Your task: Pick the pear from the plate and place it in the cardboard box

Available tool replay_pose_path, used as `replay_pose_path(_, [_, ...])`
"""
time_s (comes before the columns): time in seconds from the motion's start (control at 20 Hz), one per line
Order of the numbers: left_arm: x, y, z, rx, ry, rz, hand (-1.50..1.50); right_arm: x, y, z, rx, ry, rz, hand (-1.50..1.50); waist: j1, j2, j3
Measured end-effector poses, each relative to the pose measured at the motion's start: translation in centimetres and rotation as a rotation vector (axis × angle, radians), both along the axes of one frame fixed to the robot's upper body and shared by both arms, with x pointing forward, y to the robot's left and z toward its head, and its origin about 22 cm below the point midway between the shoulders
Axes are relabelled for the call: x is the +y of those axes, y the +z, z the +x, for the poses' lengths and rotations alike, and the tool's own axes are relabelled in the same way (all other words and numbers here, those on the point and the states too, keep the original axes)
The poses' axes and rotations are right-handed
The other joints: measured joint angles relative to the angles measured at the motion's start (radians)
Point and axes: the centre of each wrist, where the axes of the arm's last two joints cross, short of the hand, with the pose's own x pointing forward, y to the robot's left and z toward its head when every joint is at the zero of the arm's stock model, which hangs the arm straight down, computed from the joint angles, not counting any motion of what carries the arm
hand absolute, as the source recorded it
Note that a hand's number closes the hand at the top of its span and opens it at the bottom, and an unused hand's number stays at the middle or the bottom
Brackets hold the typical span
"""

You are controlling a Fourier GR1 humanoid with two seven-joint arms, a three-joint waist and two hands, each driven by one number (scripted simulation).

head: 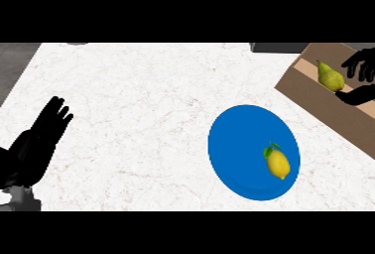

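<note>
Step in hand, as judged: release of the pear (331, 75) into the cardboard box (330, 110).

The pear is off the blue plate (234, 149) and lies within the outline of the box's open top, close behind the near wall, stem end pointing away from the robot. Whether it rests on the box floor or hangs above it cannot be told.

The right hand (360, 65) enters from the right edge, over the box, directly beside the pear on its right. Whether it has hold of the pear, and how far it is open, cannot be told from this view.

To do the step well, the pear should sit low inside the walls before it is let go, and the hand should lift straight up, clear of the near wall.

The left hand (40, 139) rests open at the lower left, well apart. A lemon (278, 162) lies on the plate, on the white counter (147, 99).
</note>
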Motion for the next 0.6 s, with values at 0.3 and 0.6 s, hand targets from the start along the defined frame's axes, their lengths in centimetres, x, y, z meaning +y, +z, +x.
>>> replay_pose_path(0.3, [-0.3,0.2,0.3,-0.004,-0.003,-0.005,0.0,-2.1,-2.6,-0.1,0.047,0.041,0.071,-1.5,-0.002,0.0,0.0])
replay_pose_path(0.6, [0.5,0.5,0.0,0.001,0.005,0.001,0.0,-2.5,-2.9,-0.2,-0.143,0.03,0.315,-1.5,-0.01,-0.004,0.001])
